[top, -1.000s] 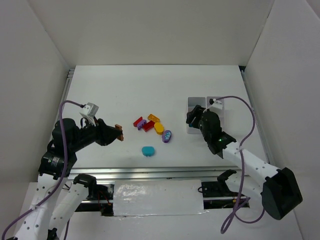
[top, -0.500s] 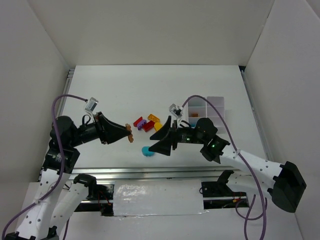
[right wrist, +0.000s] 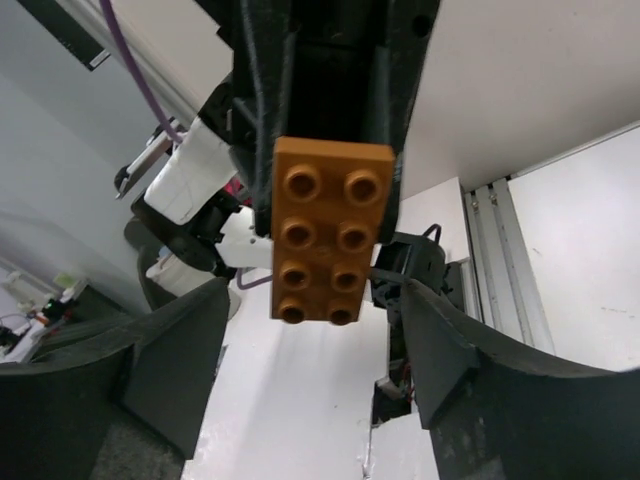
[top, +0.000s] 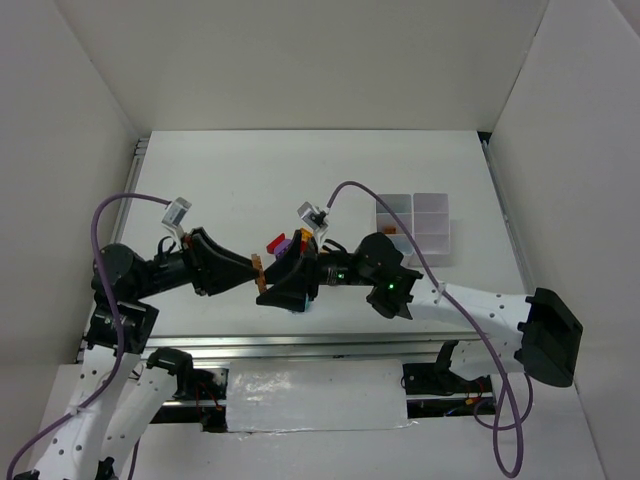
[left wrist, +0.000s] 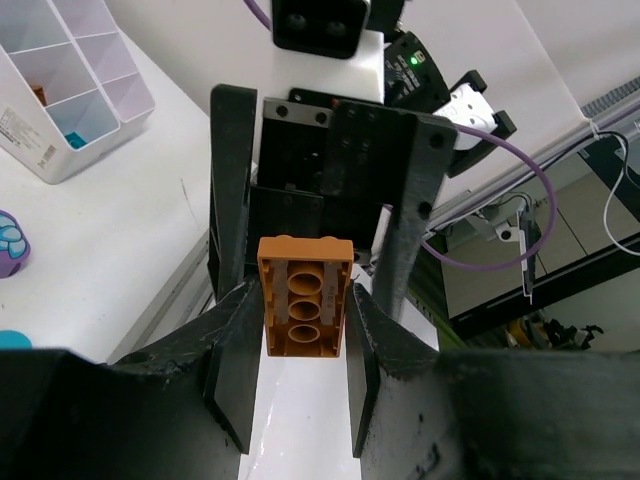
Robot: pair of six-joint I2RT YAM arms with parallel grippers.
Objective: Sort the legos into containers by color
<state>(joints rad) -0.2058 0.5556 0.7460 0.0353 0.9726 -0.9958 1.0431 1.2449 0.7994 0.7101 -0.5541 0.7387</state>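
Note:
My left gripper is shut on an orange studded brick and holds it above the table. The left wrist view shows the brick's hollow underside between the left gripper's pads. My right gripper is open and faces it, its fingers standing either side of the brick, apart from it. The right wrist view shows the studded face just beyond the right gripper. The white tray sits at the right. Red and purple bricks lie behind the grippers.
The tray holds a teal piece and an orange piece in separate compartments. A purple oval brick and a teal brick lie on the table, mostly hidden under the right arm in the top view.
My right arm has swung left from the tray to the table's middle. My left gripper has carried the orange brick right. The two grippers now meet tip to tip.

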